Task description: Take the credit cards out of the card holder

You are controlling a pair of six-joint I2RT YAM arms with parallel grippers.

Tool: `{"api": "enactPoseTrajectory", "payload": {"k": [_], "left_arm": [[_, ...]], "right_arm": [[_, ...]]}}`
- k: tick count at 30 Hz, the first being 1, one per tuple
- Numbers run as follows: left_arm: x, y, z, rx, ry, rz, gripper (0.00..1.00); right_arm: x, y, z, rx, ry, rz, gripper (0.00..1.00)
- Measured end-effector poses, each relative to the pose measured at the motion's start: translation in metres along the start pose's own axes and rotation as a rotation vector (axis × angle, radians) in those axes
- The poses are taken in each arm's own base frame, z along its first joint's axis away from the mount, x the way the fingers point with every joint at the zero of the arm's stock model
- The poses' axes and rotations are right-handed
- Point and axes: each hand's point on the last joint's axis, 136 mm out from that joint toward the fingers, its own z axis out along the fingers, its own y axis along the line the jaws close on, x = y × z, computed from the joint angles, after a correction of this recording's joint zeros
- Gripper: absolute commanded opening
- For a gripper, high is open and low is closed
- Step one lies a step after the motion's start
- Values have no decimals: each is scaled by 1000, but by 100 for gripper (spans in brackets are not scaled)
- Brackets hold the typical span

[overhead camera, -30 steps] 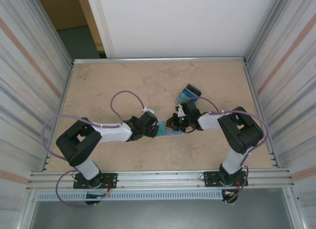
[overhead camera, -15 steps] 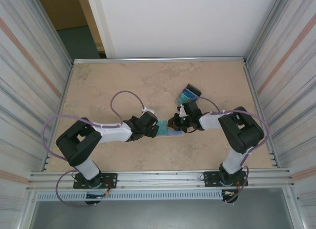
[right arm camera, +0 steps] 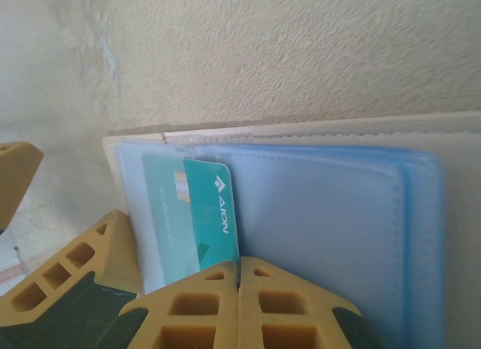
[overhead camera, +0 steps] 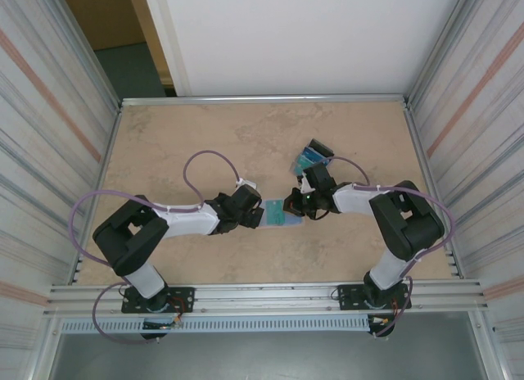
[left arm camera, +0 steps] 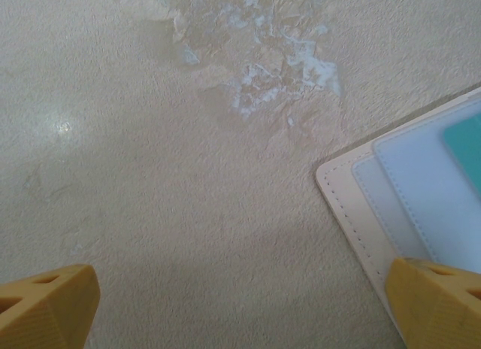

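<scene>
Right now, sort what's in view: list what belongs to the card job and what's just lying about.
Job:
card holder
teal card, pinched by the shut right tool
open left tool at the holder's edge

Lying about:
tray of cards, beyond the right tool

The top external view looks steeply down on the whole table (overhead camera: 205, 134) from high behind its near edge. Both wrist views sit very close over its surface, facing down, and share the card holder (left arm camera: 406, 191): lower right of the left wrist's frame, lower half of the right's.
</scene>
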Motion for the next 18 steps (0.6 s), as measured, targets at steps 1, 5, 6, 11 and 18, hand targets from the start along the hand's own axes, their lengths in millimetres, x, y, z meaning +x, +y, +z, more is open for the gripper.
{"api": "enactPoseTrajectory", "payload": {"k": [1, 5, 6, 11, 18], "left_arm": [[0, 0, 0, -1, -1, 0, 99], [-1, 0, 0, -3, 1, 4, 99], [-1, 0, 0, -3, 1, 5, 99], [-2, 0, -1, -3, 1, 21, 99], [-8, -1, -6, 8, -11, 44, 99]], "right_arm": [[0, -1, -1, 8, -2, -3, 0], [-2, -6, -4, 40, -7, -11, 0], [-2, -6, -5, 46, -8, -12, 0], [-3, -9, -8, 72, -14, -15, 0], [-4, -11, -9, 85, -20, -13, 0]]}}
